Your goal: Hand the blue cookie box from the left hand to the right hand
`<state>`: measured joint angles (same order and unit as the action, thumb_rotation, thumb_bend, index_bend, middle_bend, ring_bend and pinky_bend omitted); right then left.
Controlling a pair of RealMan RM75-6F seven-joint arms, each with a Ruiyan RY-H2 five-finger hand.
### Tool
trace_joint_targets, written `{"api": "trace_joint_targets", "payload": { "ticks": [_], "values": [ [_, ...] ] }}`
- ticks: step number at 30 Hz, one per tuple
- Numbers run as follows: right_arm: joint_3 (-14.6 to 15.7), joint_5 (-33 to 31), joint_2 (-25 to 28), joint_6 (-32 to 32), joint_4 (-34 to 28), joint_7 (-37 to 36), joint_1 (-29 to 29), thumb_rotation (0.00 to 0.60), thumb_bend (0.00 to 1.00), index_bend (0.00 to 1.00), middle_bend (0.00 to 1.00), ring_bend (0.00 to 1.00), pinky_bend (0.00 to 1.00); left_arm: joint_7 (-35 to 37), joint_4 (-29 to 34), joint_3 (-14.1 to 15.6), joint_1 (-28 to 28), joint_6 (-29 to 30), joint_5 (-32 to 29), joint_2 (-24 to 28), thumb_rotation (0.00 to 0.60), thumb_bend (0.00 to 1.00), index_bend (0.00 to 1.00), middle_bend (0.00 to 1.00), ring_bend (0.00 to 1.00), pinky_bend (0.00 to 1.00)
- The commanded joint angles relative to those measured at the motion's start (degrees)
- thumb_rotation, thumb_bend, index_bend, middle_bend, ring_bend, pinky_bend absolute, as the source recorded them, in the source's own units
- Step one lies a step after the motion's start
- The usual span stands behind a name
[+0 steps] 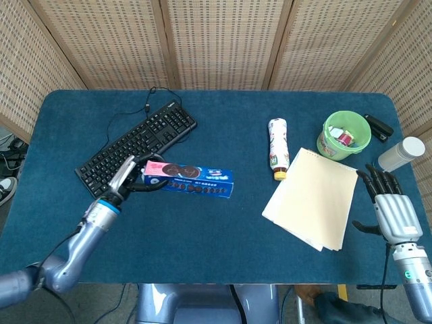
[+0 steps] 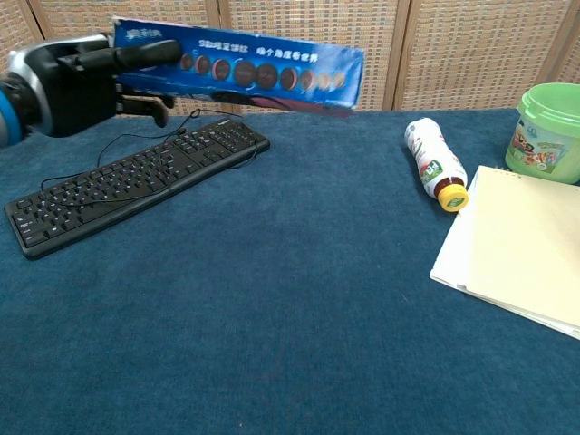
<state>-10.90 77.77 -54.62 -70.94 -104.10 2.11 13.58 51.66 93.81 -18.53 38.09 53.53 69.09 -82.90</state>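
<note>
The blue cookie box (image 1: 192, 179) (image 2: 254, 76) is a long carton printed with dark cookies. It is held up in the air, lying nearly level and pointing to the right. My left hand (image 1: 128, 177) (image 2: 77, 80) grips its left end, above the keyboard's near side. My right hand (image 1: 390, 210) hovers at the table's right edge with its fingers spread and nothing in it; the chest view does not show it. A wide stretch of table lies between the box and that hand.
A black keyboard (image 1: 137, 145) (image 2: 134, 182) lies under the box's left end. A lying bottle (image 1: 277, 148) (image 2: 435, 164), a cream paper stack (image 1: 314, 198) (image 2: 521, 256), a green tub (image 1: 347, 135) (image 2: 547, 131), a white cylinder (image 1: 401, 154) and a black stapler (image 1: 379, 126) fill the right side.
</note>
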Motion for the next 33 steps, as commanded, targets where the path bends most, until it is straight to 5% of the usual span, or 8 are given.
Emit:
{"api": "trace_joint_targets", "payload": {
  "ticks": [1, 11, 33],
  "values": [
    [-2.4, -2.3, 1.2, 2.3, -1.9, -0.8, 2.9, 0.6, 0.0, 0.09, 0.0, 0.0, 0.0, -0.6, -5.5, -3.8, 3.5, -0.2, -5.2, -9.5, 0.6, 0.47, 0.8, 0.7, 0.57, 0.59],
    [-5.7, -9.0, 0.5, 5.1, -7.1, 6.4, 8.9, 0.6, 0.0, 0.01, 0.0, 0.0, 0.0, -5.9, -9.4, -10.1, 9.1, 0.1, -13.8, -21.3, 0.6, 0.47, 0.8, 0.7, 0.57, 0.59],
    [-4.3, -3.0, -8.9, 1.7, -10.9, 23.3, 16.0, 0.6, 0.0, 0.0, 0.0, 0.0, 0.0, -17.4, -5.7, -12.6, 10.7, -0.5, -20.3, -23.6, 0.6, 0.49, 0.8, 0.7, 0.57, 0.59]
  ]
}}
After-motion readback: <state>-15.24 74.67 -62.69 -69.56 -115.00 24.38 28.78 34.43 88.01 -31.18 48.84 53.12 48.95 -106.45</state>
